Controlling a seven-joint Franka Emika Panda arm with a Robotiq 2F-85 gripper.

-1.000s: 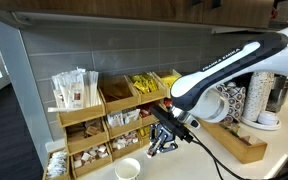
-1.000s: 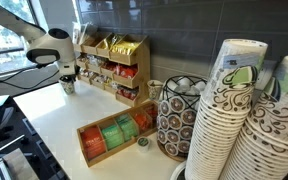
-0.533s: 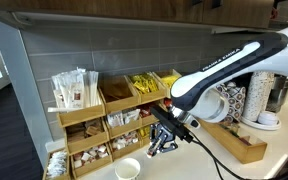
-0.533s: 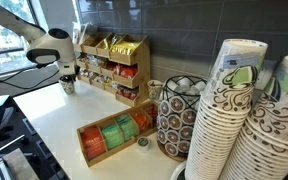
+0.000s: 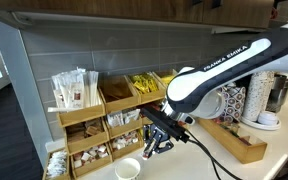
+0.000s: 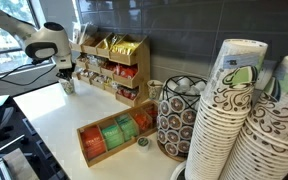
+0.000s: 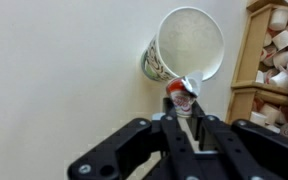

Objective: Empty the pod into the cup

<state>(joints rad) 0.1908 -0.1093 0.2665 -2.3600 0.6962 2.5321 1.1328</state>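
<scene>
The small white cup point(image 7: 189, 42) stands on the white counter, its cream inside empty; it also shows in both exterior views point(image 5: 128, 169) point(image 6: 68, 86). My gripper point(image 7: 184, 104) is shut on a small pod point(image 7: 182, 94) with a red band and a peeled foil lid, held just at the cup's near rim. In an exterior view the gripper point(image 5: 149, 147) hangs just above and beside the cup. In an exterior view the gripper point(image 6: 65, 71) is above and to one side of the cup.
A wooden organiser point(image 5: 104, 125) with bins of sachets and pods stands against the wall right behind the cup. A wooden tea box point(image 6: 117, 136), a wire pod holder point(image 6: 178, 117) and stacks of patterned paper cups point(image 6: 239, 120) stand farther along the counter.
The arm has shifted toward the cup, bringing the gripper with the pod closer above its rim. The cup has not moved.
</scene>
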